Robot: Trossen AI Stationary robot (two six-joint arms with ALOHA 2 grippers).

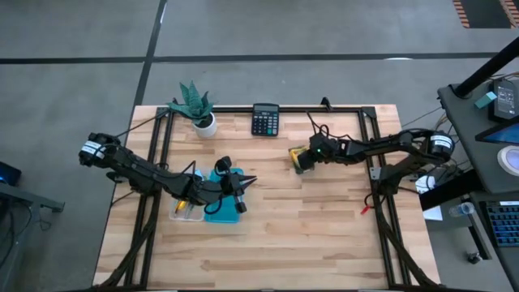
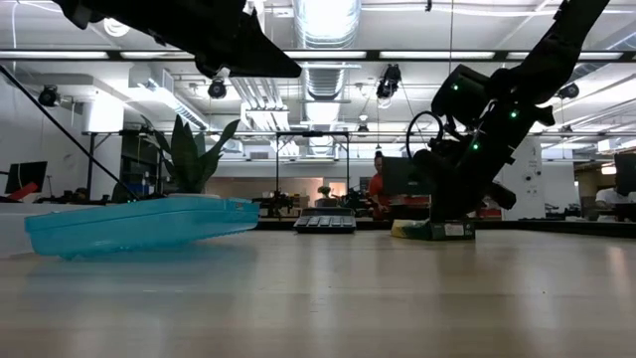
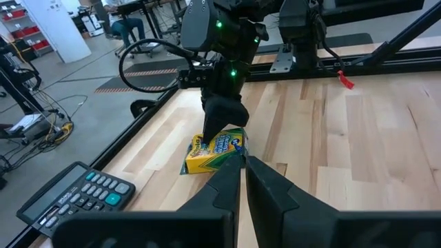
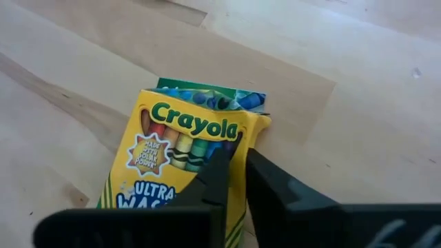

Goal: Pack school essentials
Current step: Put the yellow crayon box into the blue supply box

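Near the surface's (image 1: 324, 243) centre, toward one o'clock, the yellow cardboard crayon box (image 1: 299, 157) lies unpacked under the right gripper's (image 1: 303, 161) narrow fingers, while the left gripper (image 1: 243, 183), fingers nearly closed and empty, hovers at nine o'clock over the teal plastic lid (image 1: 223, 207).

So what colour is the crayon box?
Yellow with green trim; the right wrist view shows the crayon box best.

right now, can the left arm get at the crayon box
Probably not cleanly. The right gripper is down on the crayon box and covers its top, while the left gripper sits apart by the teal lid. The table between them is bare, so only the right arm blocks.
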